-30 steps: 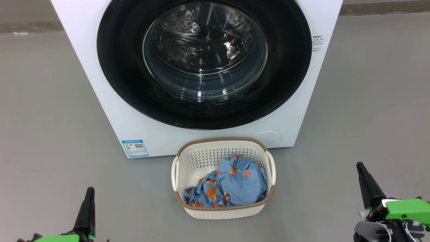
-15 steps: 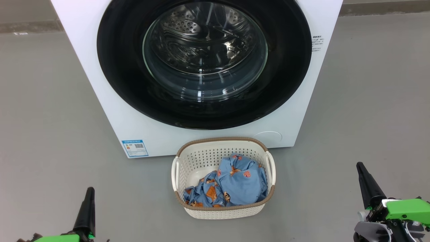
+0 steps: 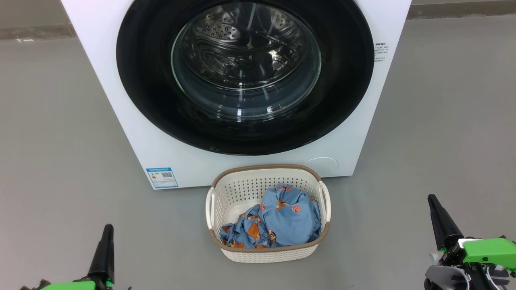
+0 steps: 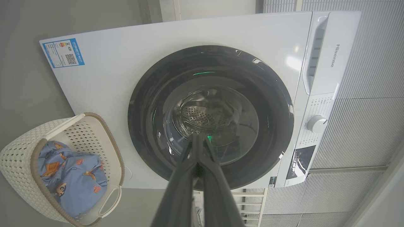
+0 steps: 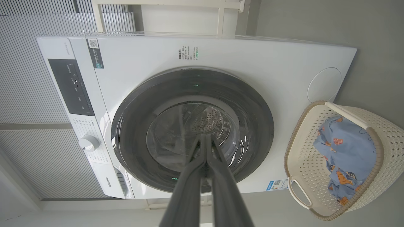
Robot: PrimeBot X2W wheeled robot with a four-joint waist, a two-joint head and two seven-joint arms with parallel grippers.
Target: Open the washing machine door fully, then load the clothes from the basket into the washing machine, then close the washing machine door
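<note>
Nothing is displaced since the earlier frame: left end effector [image 3: 107,230] and right end effector [image 3: 433,200] are held clenched, empty; clothes [image 3: 288,219] are contained in the basket [image 3: 266,167].

Bright, even, diffuse lighting; faint shadows. Glare streaks on the washing machine door [image 3: 246,76] glass. Sharp focus; wide-angle bending at wrist-view edges.

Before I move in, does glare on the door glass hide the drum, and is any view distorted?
Head view: sharp, evenly lit; streaky reflections on the clear glass bowl of the round glossy black door, inside readable. Left wrist view: wide-angle stretches the big white washing machine. Right wrist view: same stretch, green glints on the door.
</note>
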